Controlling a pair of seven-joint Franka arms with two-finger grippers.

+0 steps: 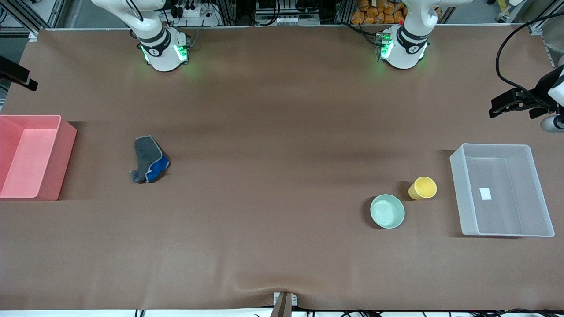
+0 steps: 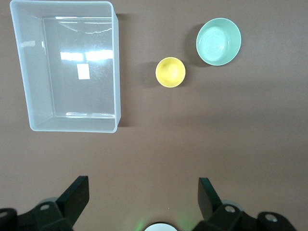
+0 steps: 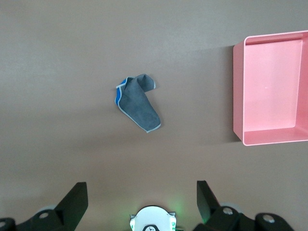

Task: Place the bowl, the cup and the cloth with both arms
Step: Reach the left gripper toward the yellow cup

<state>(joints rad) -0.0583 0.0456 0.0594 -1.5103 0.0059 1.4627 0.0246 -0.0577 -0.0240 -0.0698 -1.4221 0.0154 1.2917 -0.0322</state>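
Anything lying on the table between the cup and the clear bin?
Nothing: between the cup and the clear bin there is only bare brown table, shown best in the left wrist view; the front view agrees.

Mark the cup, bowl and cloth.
cup (image 1: 424, 186), front view, on its open rim.
bowl (image 1: 387, 211), front view, on its inside.
cloth (image 1: 147, 155), front view, on its grey side.

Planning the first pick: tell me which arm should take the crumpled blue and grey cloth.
Right. The crumpled blue and grey cloth lies toward the right arm's end of the table, beside the pink plastic bin. The right gripper is open above it; the left gripper is over the cup and bowl end.
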